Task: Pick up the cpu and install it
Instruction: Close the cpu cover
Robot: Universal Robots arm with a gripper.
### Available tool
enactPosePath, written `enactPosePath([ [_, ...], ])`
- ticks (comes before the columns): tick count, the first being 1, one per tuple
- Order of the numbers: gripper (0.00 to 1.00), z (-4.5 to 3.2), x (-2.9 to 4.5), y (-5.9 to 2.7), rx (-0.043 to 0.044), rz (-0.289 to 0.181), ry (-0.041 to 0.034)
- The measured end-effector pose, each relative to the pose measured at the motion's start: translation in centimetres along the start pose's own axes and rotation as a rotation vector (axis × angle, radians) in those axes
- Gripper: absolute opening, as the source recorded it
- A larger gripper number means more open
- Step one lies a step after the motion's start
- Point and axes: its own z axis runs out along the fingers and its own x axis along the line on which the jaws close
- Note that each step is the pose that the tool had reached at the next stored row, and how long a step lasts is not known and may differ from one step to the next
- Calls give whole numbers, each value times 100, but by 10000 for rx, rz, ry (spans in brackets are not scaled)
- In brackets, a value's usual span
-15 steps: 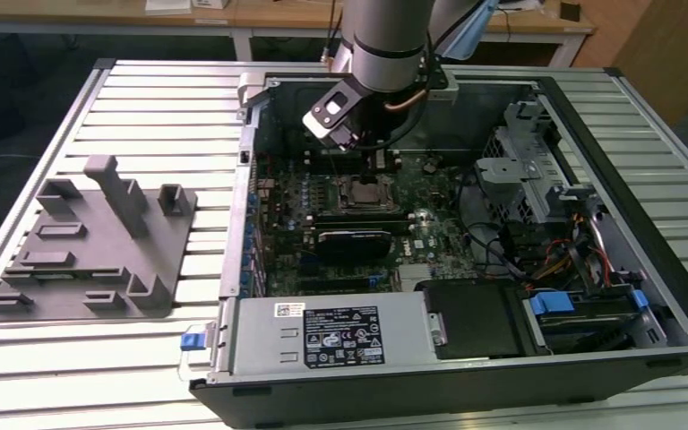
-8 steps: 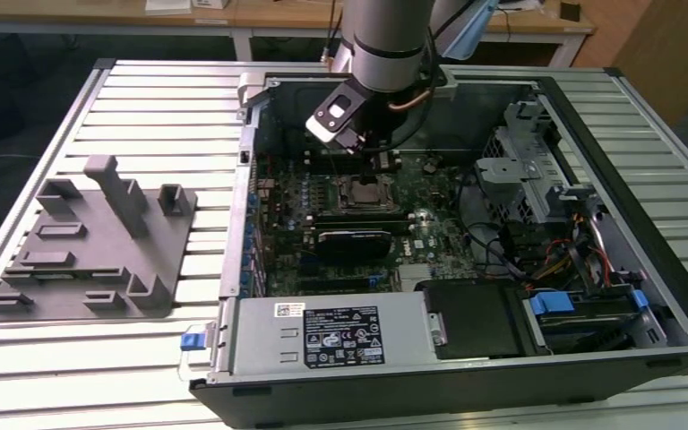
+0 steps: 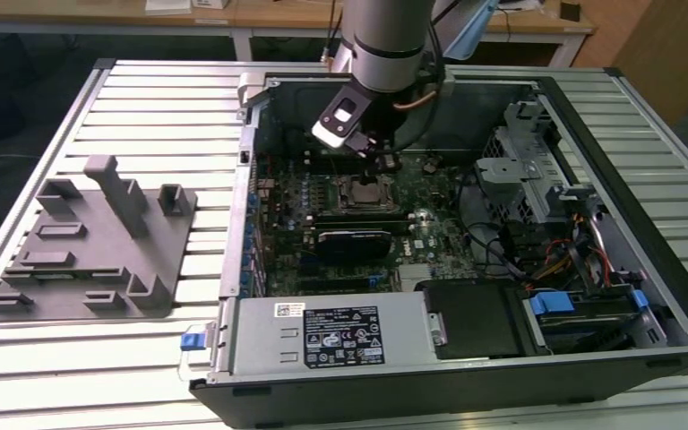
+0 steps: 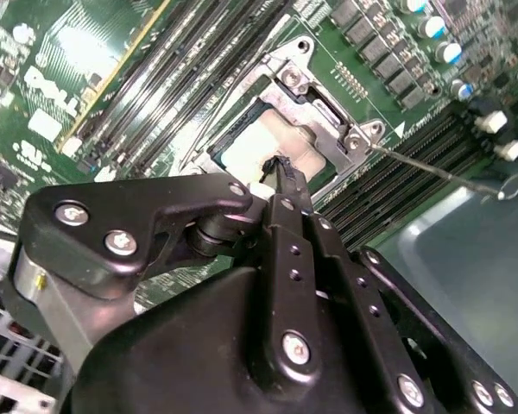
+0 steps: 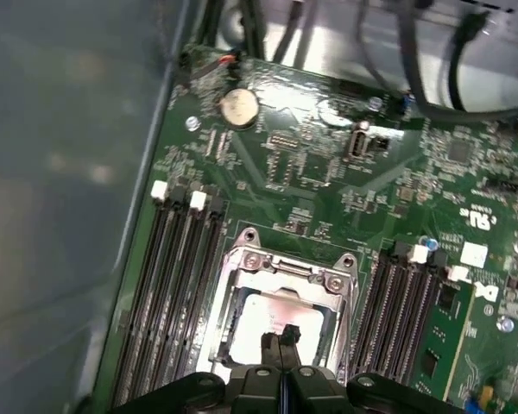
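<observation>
The cpu [image 5: 257,321] lies flat inside the metal frame of the socket [image 5: 242,263] on the green motherboard, its silver top showing. In both wrist views my gripper [image 5: 282,338] hangs just above the chip with its two black fingertips pressed together and nothing between them. In the second wrist view the gripper's tips [image 4: 281,169] stand over one edge of the cpu [image 4: 255,142]. The exterior view shows the gripper [image 3: 382,159] low inside the open computer case, just above the socket [image 3: 365,193].
Memory slots [image 5: 177,276] flank the socket on both sides. A thin socket lever [image 4: 432,170] sticks out sideways. A grey fixture block [image 3: 87,246] sits on the slatted table at the exterior view's left. The power supply [image 3: 332,331], drive cage [image 3: 536,170] and cables crowd the case.
</observation>
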Motion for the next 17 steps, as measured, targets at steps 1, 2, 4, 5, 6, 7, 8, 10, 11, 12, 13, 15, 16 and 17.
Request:
enactPosePath([
  [1, 11, 0, 0, 0, 4, -186, -1],
  [2, 11, 0, 0, 0, 8, -352, -1],
  [4, 11, 0, 0, 0, 16, -687, -2],
  [5, 11, 0, 0, 0, 19, -854, -2],
  [6, 11, 0, 0, 0, 23, -1017, -2],
  [7, 11, 0, 0, 0, 27, -1180, -3],
  [8, 11, 0, 0, 0, 31, -1348, -4],
  [10, 11, 0, 0, 0, 38, -1663, -4],
  [11, 11, 0, 0, 0, 42, -1821, -4],
  [12, 11, 0, 0, 0, 46, -1978, -5],
  [13, 11, 0, 0, 0, 49, -2135, -5],
  [15, 11, 0, 0, 0, 57, -2466, -6],
  [16, 11, 0, 0, 0, 60, -2636, -6],
  [17, 11, 1, 0, 0, 65, -2823, -7],
])
